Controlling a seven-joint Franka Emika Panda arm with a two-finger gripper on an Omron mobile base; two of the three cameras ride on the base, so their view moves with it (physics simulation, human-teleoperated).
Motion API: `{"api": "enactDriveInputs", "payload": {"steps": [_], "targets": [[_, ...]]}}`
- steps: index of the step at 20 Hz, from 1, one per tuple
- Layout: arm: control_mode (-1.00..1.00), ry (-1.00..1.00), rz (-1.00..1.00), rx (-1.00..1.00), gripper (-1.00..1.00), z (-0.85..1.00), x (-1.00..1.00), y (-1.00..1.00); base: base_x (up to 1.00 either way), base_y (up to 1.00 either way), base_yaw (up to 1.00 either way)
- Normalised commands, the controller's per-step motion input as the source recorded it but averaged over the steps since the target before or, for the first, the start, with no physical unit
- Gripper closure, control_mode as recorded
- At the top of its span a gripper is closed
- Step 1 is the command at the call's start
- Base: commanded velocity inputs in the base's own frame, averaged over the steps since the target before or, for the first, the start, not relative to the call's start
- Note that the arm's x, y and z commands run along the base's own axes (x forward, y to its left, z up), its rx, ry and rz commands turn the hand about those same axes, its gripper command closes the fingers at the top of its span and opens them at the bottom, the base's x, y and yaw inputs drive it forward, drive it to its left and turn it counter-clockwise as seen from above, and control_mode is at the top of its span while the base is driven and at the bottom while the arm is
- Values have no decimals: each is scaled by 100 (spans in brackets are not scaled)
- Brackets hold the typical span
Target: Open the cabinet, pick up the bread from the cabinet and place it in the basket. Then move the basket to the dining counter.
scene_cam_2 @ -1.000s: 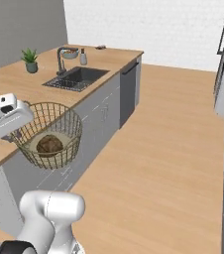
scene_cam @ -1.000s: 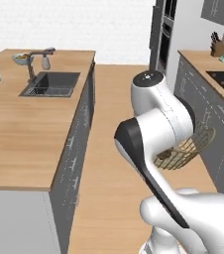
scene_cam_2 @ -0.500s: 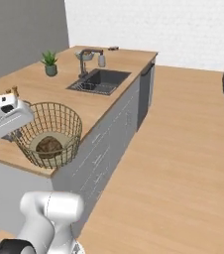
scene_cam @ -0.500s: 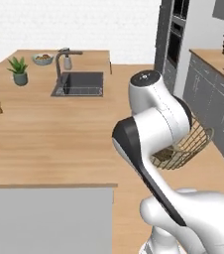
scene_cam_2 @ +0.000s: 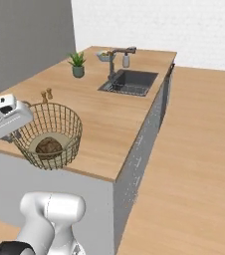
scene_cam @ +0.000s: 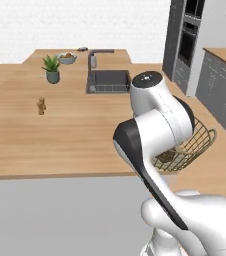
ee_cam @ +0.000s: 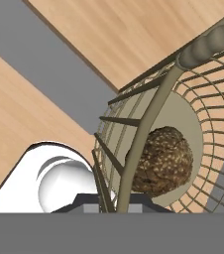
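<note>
The basket (scene_cam_2: 59, 121), a round tan wire bowl, hangs from one side of its rim in my gripper (scene_cam_2: 18, 135), which is shut on the wire. The bread (scene_cam_2: 48, 147), a dark brown lumpy roll, lies on the basket's flat beige bottom. In the hand view the bread (ee_cam: 163, 161) shows through the basket (ee_cam: 208, 42) mesh just beyond my gripper (ee_cam: 115, 202). The basket (scene_cam: 197, 142) sticks out to the right of my arm. It is over the near edge of the dining counter (scene_cam_2: 109, 112); I cannot tell whether its bottom touches the top.
The dining counter (scene_cam: 75, 130) carries a dark sink (scene_cam: 108, 81) with a faucet (scene_cam_2: 115, 57), a potted plant (scene_cam: 52, 69), a bowl (scene_cam: 66, 58) and small brown shakers (scene_cam: 41, 106). Grey cabinets and a wall oven (scene_cam: 187, 37) stand to the right, across a wooden floor aisle (scene_cam_2: 194, 164).
The whole picture has shifted: the base has driven and turned toward the dining counter, which now lies close in front. The basket with the bread stays held in the same grip.
</note>
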Motion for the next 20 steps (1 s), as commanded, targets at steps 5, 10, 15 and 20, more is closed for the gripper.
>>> {"api": "enactDriveInputs", "payload": {"steps": [5, 10, 15, 20], "targets": [[100, 0, 0, 0, 100, 0, 0, 0, 0, 100, -6], [100, 0, 0, 0, 100, 0, 0, 0, 0, 100, -6], [100, 0, 0, 0, 100, 0, 0, 0, 0, 100, -5], [100, 0, 0, 0, 100, 0, 0, 0, 1, 100, -11]]}}
